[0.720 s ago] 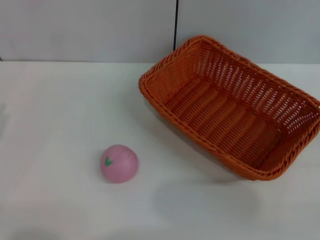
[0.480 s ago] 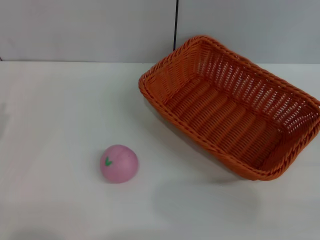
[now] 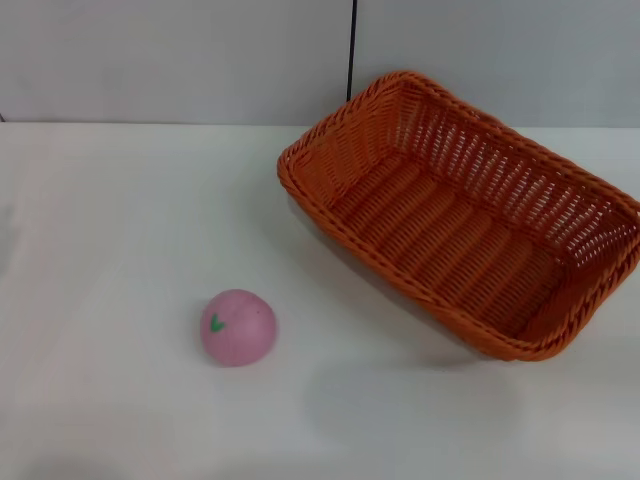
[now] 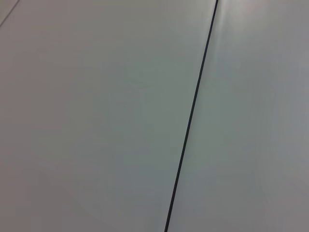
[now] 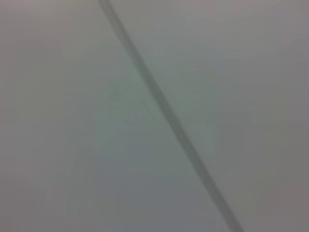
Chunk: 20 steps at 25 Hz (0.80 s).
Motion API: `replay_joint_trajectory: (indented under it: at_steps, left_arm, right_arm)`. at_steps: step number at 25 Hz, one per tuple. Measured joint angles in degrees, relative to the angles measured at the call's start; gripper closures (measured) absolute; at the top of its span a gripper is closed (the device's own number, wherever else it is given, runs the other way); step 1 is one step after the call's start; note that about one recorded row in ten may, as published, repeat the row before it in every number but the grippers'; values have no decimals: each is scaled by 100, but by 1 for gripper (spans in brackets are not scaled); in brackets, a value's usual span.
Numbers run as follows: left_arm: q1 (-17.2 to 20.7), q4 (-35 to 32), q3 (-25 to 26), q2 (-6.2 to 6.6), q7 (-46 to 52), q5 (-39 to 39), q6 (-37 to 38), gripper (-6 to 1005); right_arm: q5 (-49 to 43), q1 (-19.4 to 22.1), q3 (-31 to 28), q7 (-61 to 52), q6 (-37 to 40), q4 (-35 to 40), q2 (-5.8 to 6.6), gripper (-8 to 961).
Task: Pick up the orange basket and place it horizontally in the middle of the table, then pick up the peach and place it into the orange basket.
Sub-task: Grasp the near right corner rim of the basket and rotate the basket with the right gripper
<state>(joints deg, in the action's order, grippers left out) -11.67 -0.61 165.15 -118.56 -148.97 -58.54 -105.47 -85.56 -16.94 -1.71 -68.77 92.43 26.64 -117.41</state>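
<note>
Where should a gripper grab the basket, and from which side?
Probably the braided rim of the basket, taken from above with one finger inside and one outside the wall. The basket sits open side up, skewed on the table, with rims exposed and nothing inside. The near long rim, towards the peach, looks the easiest to reach. Neither gripper is in view.
</note>
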Motion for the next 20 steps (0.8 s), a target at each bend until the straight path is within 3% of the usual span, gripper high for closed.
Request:
replay_joint_trajectory:
  at_steps: [1, 2, 4, 5, 8, 9, 11, 14, 20]
  left_arm:
    - [0, 0, 0, 0, 0, 0, 0, 170]
    - [-1, 0, 0, 0, 0, 0, 0, 170]
    - [-1, 0, 0, 0, 0, 0, 0, 170]
    - [0, 0, 0, 0, 0, 0, 1, 170]
    - [1, -28, 0, 0, 0, 0, 1, 171]
    - [1, -28, 0, 0, 0, 0, 1, 171]
    - [-26, -80, 0, 0, 0, 0, 5, 171]
    - [-57, -88, 0, 0, 0, 0, 16, 171]
    - [-88, -96, 0, 0, 0, 0, 25, 171]
  right_arm:
    - [-402, -122, 504, -979, 80, 587, 167, 166]
    - [-402, -122, 504, -979, 80, 587, 167, 166]
    - [-857, -292, 1373, -2244, 182, 1363, 437, 166]
    - [-857, -292, 1373, -2244, 182, 1363, 437, 166]
    - [-1559, -551, 2137, -3270, 275, 2219, 626, 166]
    - [-2213, -798, 2536, -3858, 285, 2726, 681, 166]
    - [-2463, -917, 2694, -4065, 294, 2892, 706, 167]
    - [-3373, -1442, 3159, -4598, 439, 3120, 838, 167]
    - [-4295, -1961, 3546, -4852, 535, 3181, 898, 166]
